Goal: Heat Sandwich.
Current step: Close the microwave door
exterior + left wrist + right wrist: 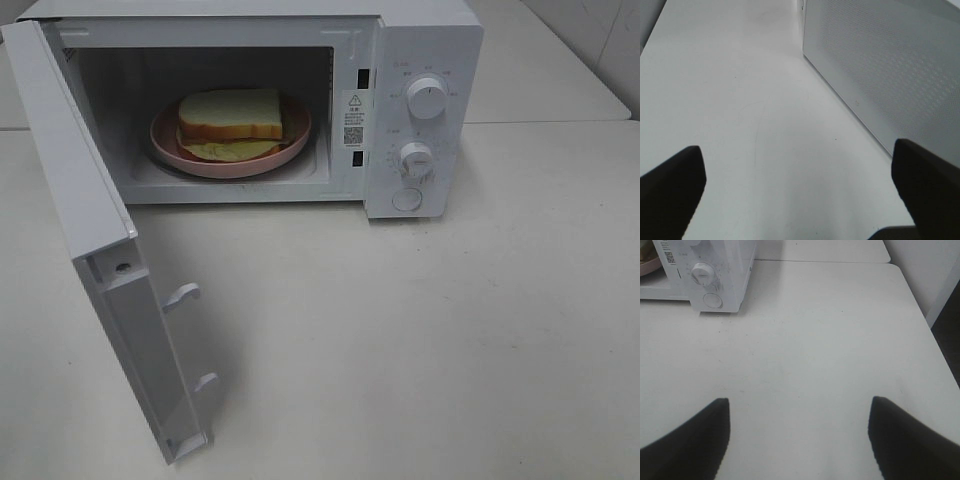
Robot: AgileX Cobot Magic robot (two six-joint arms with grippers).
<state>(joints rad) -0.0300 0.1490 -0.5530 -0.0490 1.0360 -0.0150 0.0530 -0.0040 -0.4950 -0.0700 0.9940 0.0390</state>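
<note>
The left fingers point(670, 192) stand wide apart with nothing between them, hanging over bare white bench point(740, 100) just beside a white panel with a fine dot pattern point(890, 60). The right fingers point(687, 440) are also spread apart and hold nothing, with open bench stretching ahead of them to the microwave point(420, 30), which stands well away. On the microwave's front frame, beside the opening, is a small white label point(353, 118) with a warning triangle and a square code. Its lines of print are too small to read. Faint markings ring the upper knob point(428, 98) and the lower knob point(416, 158), and they cannot be read either. A round button point(407, 200) sits below the knobs. The door point(70, 180) is swung fully open towards the front left. The sandwich point(230, 115) lies inside the cooking space on a round pink plate point(200, 165), white bread on top and yellow-green filling showing under its front edge. It is well apart from both pairs of fingers, neither of which shows in the high view.
</note>
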